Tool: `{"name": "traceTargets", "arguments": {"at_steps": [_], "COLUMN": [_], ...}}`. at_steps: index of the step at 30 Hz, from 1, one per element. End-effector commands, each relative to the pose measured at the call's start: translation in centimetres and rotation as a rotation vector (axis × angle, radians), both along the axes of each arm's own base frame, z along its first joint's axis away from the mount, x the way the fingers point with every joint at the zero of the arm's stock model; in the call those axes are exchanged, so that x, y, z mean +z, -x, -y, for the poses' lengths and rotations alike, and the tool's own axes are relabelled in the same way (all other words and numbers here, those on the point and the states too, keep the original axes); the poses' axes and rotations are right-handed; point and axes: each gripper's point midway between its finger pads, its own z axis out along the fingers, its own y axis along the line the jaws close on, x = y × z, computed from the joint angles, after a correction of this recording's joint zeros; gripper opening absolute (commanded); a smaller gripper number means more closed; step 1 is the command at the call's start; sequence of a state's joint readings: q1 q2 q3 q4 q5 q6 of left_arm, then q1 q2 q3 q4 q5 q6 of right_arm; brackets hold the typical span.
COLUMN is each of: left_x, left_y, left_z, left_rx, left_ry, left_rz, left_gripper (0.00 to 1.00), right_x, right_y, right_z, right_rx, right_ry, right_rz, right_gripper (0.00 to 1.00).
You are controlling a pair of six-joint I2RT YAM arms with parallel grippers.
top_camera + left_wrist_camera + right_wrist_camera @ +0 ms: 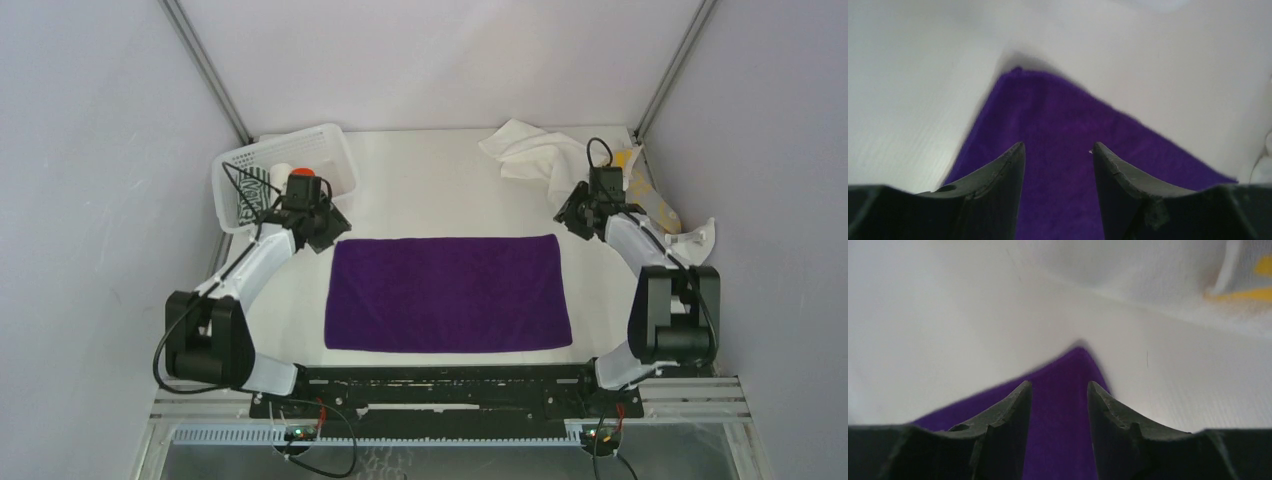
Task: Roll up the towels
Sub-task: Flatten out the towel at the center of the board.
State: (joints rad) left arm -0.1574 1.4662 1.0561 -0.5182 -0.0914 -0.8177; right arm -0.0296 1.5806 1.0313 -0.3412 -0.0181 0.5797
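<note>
The left tool [330,228], jaws partly apart and holding nothing, hangs over the 10 o'clock corner of a purple towel [447,292]. The right tool [572,222], jaws likewise parted and empty, mirrors it over the 2 o'clock corner. In the left wrist view, the left tool [1058,146] frames the purple towel [1048,110] corner between its two dark fingers. The right wrist view shows the right tool [1059,383] the same way over the purple towel [1073,365], with cloth under the gap but none pinched in it.

The purple towel lies spread flat and square at the centre of the white surface [430,180], its long edges running from 9 to 3 o'clock, with no turn of a roll along any edge.

At 1 o'clock on the surface a white towel [525,152] sits crumpled. Just beside it, toward 2 o'clock, a yellow-and-grey patterned towel [655,205] lies rumpled along the right edge.

At 10 o'clock stands a white mesh basket [290,140] with a dark green-and-white patterned towel [255,195] in it. An orange-red towel [303,178] shows just behind the left arm. The green-and-white one looks already rolled; whether the orange-red one is rolled cannot be told from here.

How far along the task is as a whole cannot be told from here either: one towel is laid out and ready, its rolling is not yet begun, and at least two more are waiting unrolled.
</note>
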Motion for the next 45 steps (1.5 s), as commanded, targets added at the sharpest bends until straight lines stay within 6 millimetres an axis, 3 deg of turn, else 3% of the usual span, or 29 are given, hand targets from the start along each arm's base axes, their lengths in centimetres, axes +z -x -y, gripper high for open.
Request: {"name": "traceTargets", "arguments": {"at_steps": [1, 10, 17, 22, 27, 28, 30, 33, 38, 41, 45], "left_x": [-1.7, -8.8, -11.8, -12.9, -12.2, -11.9, -11.2, -9.4, -4.0, -2.4, -2.2], "left_y": [4.3, 12.6, 17.0, 20.2, 21.6, 21.6, 21.3, 19.7, 14.7, 11.9, 8.7], "left_z": [2.0, 1.8, 1.3, 0.1, -1.2, -1.3, -1.3, -1.5, -2.6, -3.1, -3.5], "left_rx": [-0.099, -0.123, -0.088, -0.028, 0.028, 0.033, 0.04, 0.035, 0.017, 0.008, -0.018], "left_ry": [0.012, 0.015, 0.043, 0.041, 0.012, 0.013, 0.016, -0.012, -0.126, -0.176, -0.237], "left_rz": [-0.041, -0.188, -0.267, -0.314, -0.298, -0.286, -0.265, -0.21, -0.092, -0.063, -0.08], "left_gripper": [0.57, 0.57, 0.57, 0.58, 0.6, 0.6, 0.6, 0.61, 0.64, 0.64, 0.63], "right_x": [0.5, -3.0, -6.1, -7.9, -9.1, -9.1, -8.3, -6.3, -2.5, -1.3, -0.3], "right_y": [4.0, 11.7, 17.4, 20.7, 23.3, 23.3, 23.0, 21.0, 16.7, 14.4, 11.2], "right_z": [-1.8, -4.2, -5.0, -4.3, -4.0, -4.0, -4.1, -3.6, -2.7, -2.2, -2.2], "right_rx": [0.066, 0.11, 0.058, -0.014, -0.075, -0.07, -0.076, -0.054, 0.049, 0.084, 0.14], "right_ry": [-0.047, -0.144, -0.204, -0.192, -0.194, -0.196, -0.203, -0.168, -0.063, -0.01, 0.032], "right_rz": [-0.02, -0.145, -0.251, -0.322, -0.378, -0.367, -0.333, -0.222, -0.092, -0.052, 0.013], "right_gripper": [0.45, 0.45, 0.49, 0.56, 0.62, 0.72, 0.74, 0.74, 0.73, 0.72, 0.7]}}
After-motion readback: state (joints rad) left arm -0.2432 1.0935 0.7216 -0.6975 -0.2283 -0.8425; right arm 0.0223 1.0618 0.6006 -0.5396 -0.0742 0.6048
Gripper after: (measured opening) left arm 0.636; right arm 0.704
